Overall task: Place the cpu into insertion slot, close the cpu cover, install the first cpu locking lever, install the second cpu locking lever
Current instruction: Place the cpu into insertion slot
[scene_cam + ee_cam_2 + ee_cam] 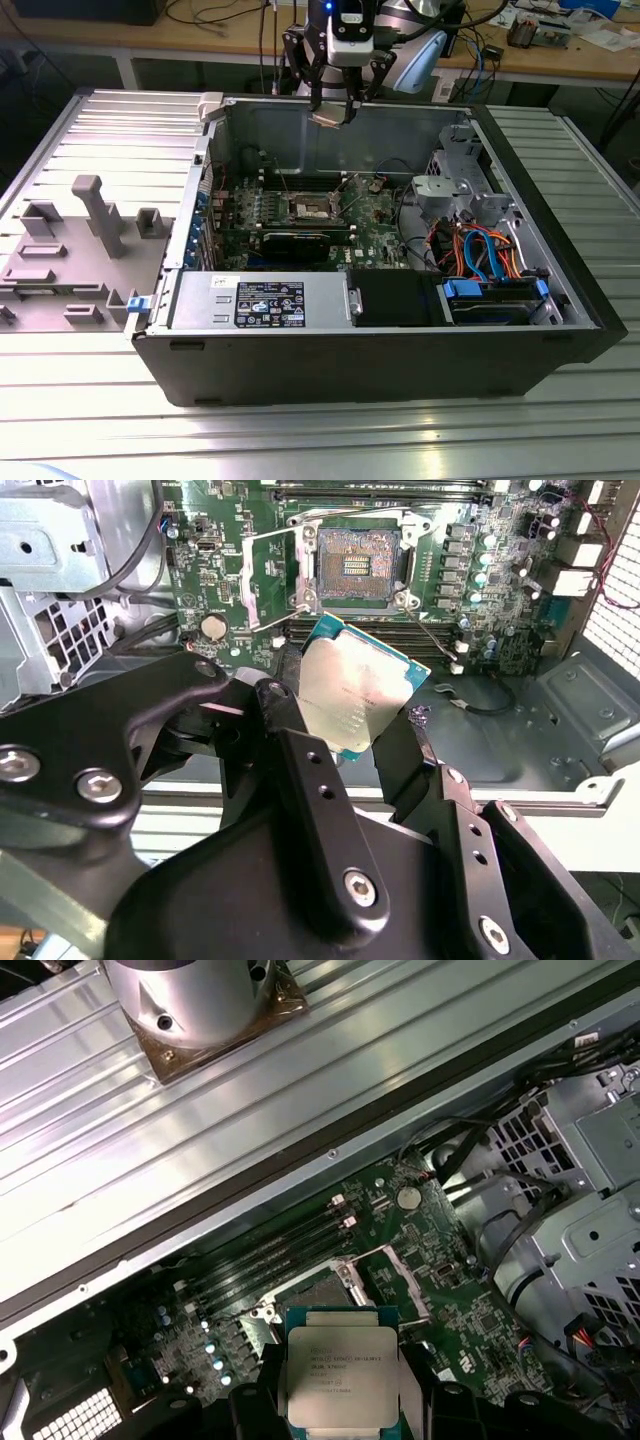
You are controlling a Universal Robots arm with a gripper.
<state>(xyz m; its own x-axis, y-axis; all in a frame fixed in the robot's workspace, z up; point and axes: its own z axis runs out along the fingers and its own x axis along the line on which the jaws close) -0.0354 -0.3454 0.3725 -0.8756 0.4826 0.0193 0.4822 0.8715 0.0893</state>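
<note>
In the second wrist view the pincer pinches the one cpu by opposite edges, holding it in the air over the motherboard. Beyond lies the one insertion slot, bare, with its single cpu cover swung open beside it. To seat the chip well, I judge it must be squared to the slot, levelled, and set down without force.

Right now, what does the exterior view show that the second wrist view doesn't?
The exterior view adds the whole black metal computer case, its grey labelled power supply box and a grey plastic parts tray on the exterior view's left. The second wrist view adds a round silvery coin battery. Both share the black claw gripping the small square silvery-grey cpu, and the bare socket on the green motherboard.
</note>
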